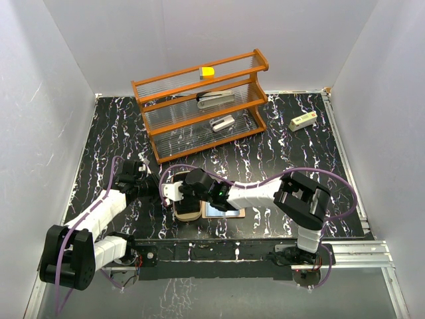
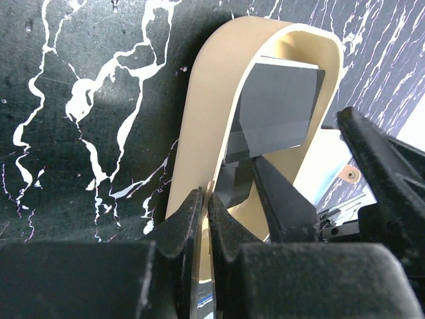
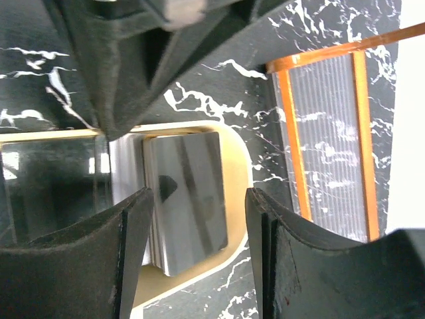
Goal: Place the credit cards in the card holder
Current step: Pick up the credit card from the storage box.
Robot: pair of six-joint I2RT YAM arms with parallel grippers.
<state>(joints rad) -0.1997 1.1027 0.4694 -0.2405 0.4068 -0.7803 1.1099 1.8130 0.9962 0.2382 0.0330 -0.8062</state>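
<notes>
Left gripper [image 2: 207, 196] is pinched narrow on the raised rim of the shallow oval tan card holder [image 2: 199, 113]. One black finger sits outside the wall and one inside, so the tray's side is clamped between its pads. Inside that tray, just ahead of the left fingertips, lie the thin dark grey rectangular credit cards [image 3: 189, 206]. They are stacked with glossy faces up, and how many there are is hard to tell.

Right gripper [image 3: 199, 194] hangs over the same tray from the opposite side with its jaws spread apart, one finger on each side of the stack. Whether either pad touches a card edge cannot be told, and it holds nothing. The tips of the two grippers stand close together above the tray.

Just beside the tray, under the right arm, lies a flat tan-edged item with a pale bluish face [image 1: 222, 211]. Everything rests on the black marble-patterned tabletop with white veins [image 1: 299, 159].

Well beyond both grippers stands an orange-framed rack with clear ribbed shelves [image 1: 202, 106]. It carries a small yellow block [image 1: 208, 72] on top and two grey metal stapler-like objects [image 1: 214, 100] lower down. Far off on the right gripper's outer side, a small white oblong box [image 1: 303, 121] lies near the table's back corner.
</notes>
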